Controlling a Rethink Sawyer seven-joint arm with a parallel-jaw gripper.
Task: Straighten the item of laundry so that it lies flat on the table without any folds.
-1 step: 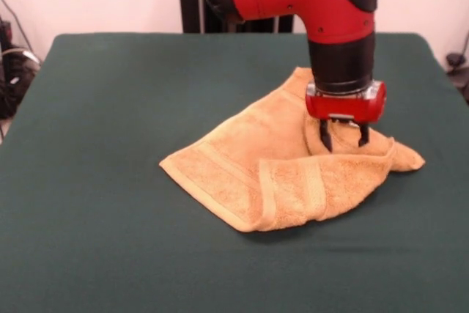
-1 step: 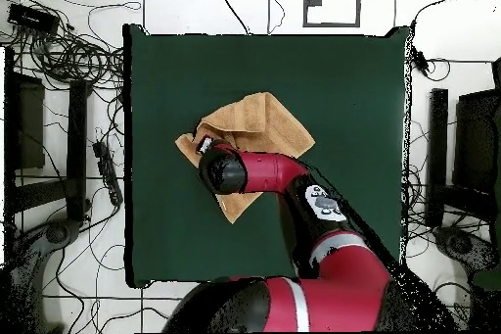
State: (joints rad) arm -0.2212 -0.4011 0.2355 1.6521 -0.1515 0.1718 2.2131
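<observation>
I'm working in a robotics lab: my red arm [image 2: 294,291] reaches over a green felt table [image 2: 342,85] on a pale tiled floor [image 2: 245,2], tangled cables [image 2: 68,51] and black equipment [image 2: 24,119] alongside.

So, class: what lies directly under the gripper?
The open gripper hangs over rumpled folds of the golden-orange towel. The green table beneath those folds is covered, and any label is out of sight.

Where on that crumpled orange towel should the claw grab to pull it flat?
Probably the folded-over flap's corner, in the front view at the towel's right, coming straight down. That layer lies doubled over the rest, so pulling it outward should open it. The gripper hangs open just beside it.
</observation>
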